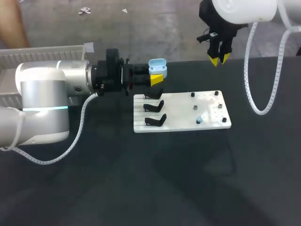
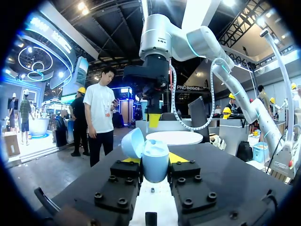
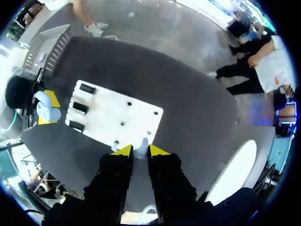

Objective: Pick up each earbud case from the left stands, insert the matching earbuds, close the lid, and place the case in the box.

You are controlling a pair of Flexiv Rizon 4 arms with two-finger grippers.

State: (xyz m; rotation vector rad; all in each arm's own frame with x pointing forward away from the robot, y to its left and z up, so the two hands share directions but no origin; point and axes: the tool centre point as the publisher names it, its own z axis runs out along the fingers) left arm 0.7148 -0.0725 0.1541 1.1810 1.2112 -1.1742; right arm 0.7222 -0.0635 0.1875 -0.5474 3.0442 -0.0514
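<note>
- My left gripper [image 1: 157, 77] is clamped on the light blue, rounded plastic earbud case [image 1: 157, 66]. One yellow tip presses each side of the case body.
- The case is held in the air, upright, just past the far left corner of the flat white board [image 1: 181, 113]. Its hinged lid [image 2: 133, 143] is swung open and leans to one side.
- The board lies flat near the middle of the black table [image 1: 141, 188].
- Three black angled stands [image 1: 154, 106] sit in a row along the board's left edge. The farthest one is just under my left gripper.
- Small dark studs [image 1: 193, 94] dot the board's right half, and a small pale blue piece [image 1: 199, 119] stands near its near right corner.
- My right gripper [image 3: 137, 150] hangs high over the table's far edge, beyond the board's far right corner. Its fingers are only a narrow gap apart and hold a small light blue earbud.
- A pale ribbed box [image 1: 47, 52] lies at the table's far left, behind my left arm.
</note>
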